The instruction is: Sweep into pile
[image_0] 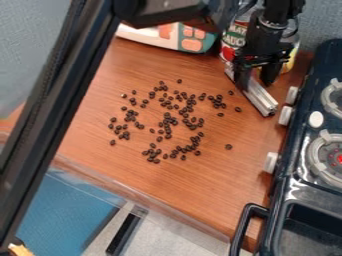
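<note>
Beans point(166, 115), small and dark, lay scattered in a loose, uneven patch over the middle of the brown wood-grained surface point(220, 185), some touching in little clumps, others apart. One sat by itself to the right of the patch, toward the stove point(283, 187), and another lay off near the lower end of the silvery bar point(260, 97).

The tool point(256, 79) hung over the upper right part of the surface, at the upper part of that bar. Whether it was clenched, released or had hold of the bar, I could not tell; nor could I tell if the two touched. The bar slanted down and to the right from the tool, its lower end just beside the stove's pale knobs. The tool was apart from the beans, up and to their right.

The black arm point(174, 11) came in at the top edge, and its wrist section dropped steeply to the tool, which pointed downward.

A can point(234, 41) with a red, white and green label stood behind the tool, partly hidden. Left of the can was a white, teal and orange object point(190, 39), partly behind the arm.
</note>
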You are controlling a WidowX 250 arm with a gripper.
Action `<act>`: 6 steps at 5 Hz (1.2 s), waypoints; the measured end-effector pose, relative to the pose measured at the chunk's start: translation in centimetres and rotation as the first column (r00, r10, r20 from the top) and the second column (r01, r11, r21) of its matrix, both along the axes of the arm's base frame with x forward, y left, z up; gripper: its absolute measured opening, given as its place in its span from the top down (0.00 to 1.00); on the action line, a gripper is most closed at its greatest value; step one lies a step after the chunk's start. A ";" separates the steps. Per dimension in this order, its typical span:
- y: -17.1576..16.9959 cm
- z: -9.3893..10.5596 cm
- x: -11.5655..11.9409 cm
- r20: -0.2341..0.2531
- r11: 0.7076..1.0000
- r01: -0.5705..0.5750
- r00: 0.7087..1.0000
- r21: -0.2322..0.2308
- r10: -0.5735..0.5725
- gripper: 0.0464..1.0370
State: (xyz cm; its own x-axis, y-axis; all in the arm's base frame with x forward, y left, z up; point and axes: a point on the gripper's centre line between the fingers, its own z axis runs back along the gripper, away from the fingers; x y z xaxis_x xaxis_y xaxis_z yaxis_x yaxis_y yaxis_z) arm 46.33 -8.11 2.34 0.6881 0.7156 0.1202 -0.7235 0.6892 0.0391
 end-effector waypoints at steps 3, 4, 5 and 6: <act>0.0 -1.0 -1.0 -0.006 1.000 0.012 1.000 -0.016 -0.012 0.66; 0.7 -1.1 -1.7 -0.020 1.000 0.007 1.000 -0.015 -0.007 0.66; 1.6 -1.0 -2.5 -0.030 1.000 0.009 0.999 -0.012 -0.010 0.66; 2.4 -1.1 -3.2 -0.034 1.000 0.010 0.999 -0.010 -0.011 0.66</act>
